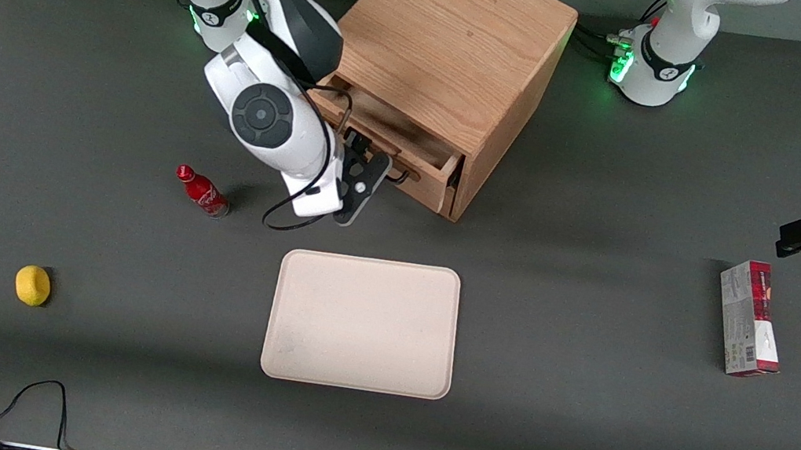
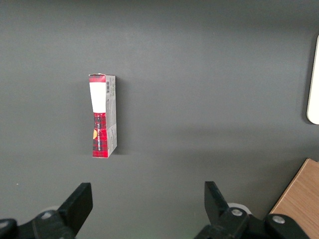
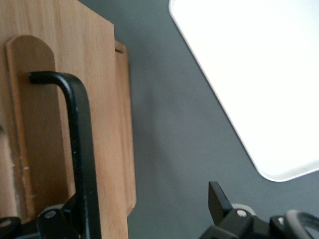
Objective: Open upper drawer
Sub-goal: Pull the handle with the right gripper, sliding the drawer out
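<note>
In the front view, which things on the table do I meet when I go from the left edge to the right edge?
Lemon → red bottle → gripper at the upper drawer of the cabinet → red box. The tray overlaps the cabinet sideways, so I leave it out.

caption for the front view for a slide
Right arm's tool at the partly opened upper drawer of the wooden cabinet, beige tray nearer the camera.

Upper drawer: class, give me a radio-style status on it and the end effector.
End effector at the handle, fingers open. Upper drawer partly pulled out of the cabinet. Tray nearer the camera, not blocking.
</note>
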